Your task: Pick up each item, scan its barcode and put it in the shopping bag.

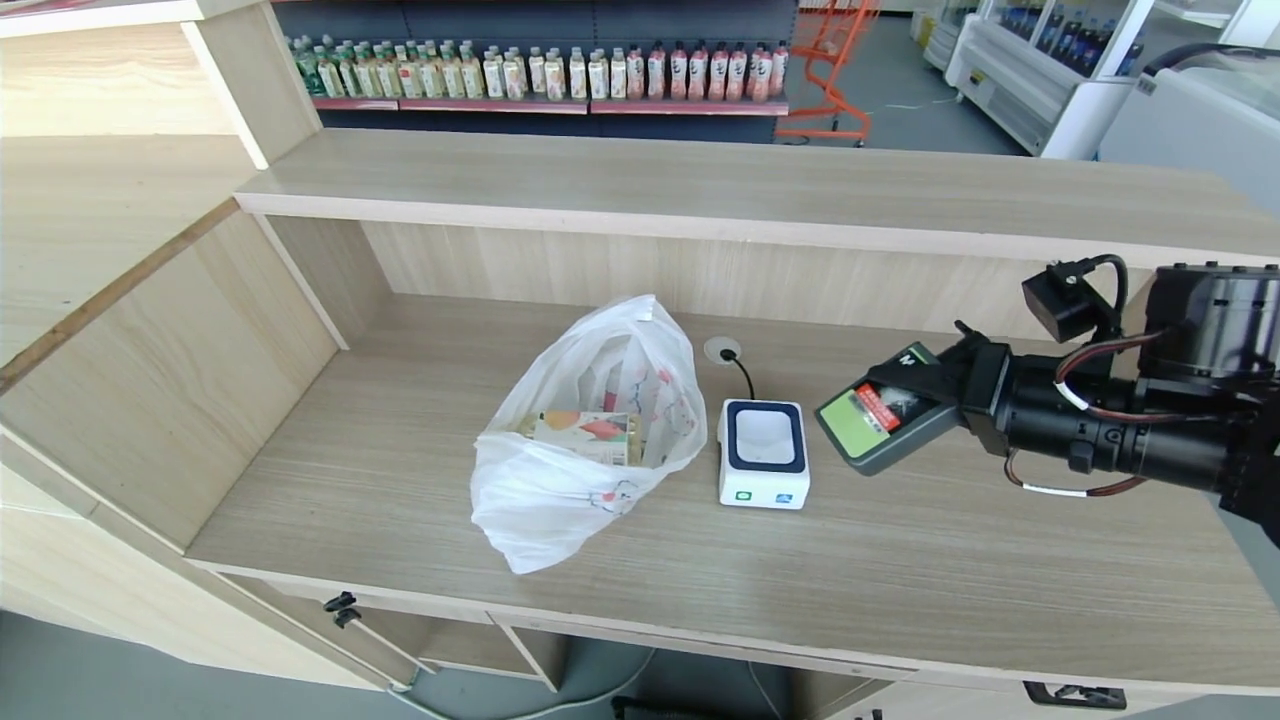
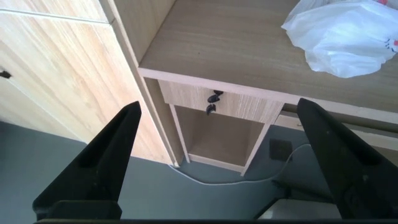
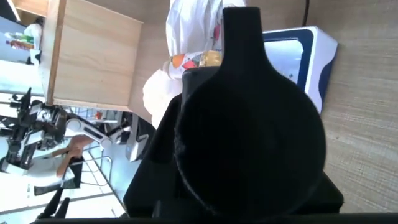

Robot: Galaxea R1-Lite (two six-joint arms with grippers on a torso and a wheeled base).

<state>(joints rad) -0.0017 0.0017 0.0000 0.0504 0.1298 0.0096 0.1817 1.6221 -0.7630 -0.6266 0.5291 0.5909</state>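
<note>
My right gripper [image 1: 938,384] is shut on a dark grey box [image 1: 880,420] with a green and red label. It holds the box tilted above the counter, just right of the white barcode scanner [image 1: 764,452]. The label faces up and toward the scanner. A white plastic shopping bag [image 1: 590,430] stands open left of the scanner, with a colourful carton [image 1: 585,432] inside. The scanner [image 3: 311,53] and the bag [image 3: 186,25] also appear in the right wrist view, behind a dark shape. My left gripper [image 2: 219,106] hangs open and holds nothing, above the counter's height, in front of its left part.
The scanner's black cable [image 1: 742,372] runs to a port in the counter [image 1: 900,560] behind it. A raised shelf [image 1: 760,190] and a side wall [image 1: 170,400] close in the counter. A drawer with a key [image 2: 214,99] sits under the front edge.
</note>
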